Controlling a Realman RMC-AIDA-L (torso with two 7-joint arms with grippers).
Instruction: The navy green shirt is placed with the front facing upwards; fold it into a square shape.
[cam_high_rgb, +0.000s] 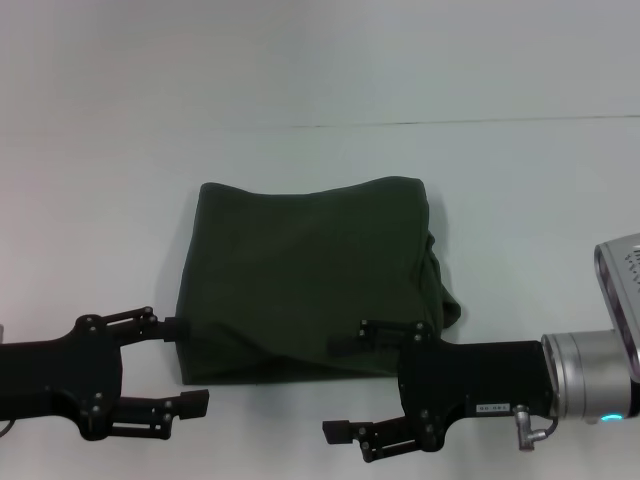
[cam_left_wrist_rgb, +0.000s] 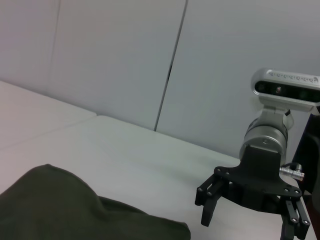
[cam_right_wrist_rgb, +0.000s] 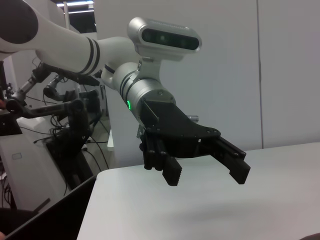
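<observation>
Your navy green shirt (cam_high_rgb: 310, 275) lies folded, roughly square, mid-counter (cam_high_rgb: 320, 70). Left tool (cam_high_rgb: 180, 365) and right tool (cam_high_rgb: 345, 390) both gape wide, empty, at its near edge. Fabric bulges out on the right side; nudge that edge pulling away and the fold likely slumps out of square.

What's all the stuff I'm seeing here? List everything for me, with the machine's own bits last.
navy green shirt: one, dark olive green, folded into a rough square at the middle of the table, plain side up.
table: one, white, under the shirt.
wall panels: pale grey, behind the table.
left claw: one, black, open, by the shirt's near left corner.
right claw: one, black, open, at the shirt's near right edge.
</observation>
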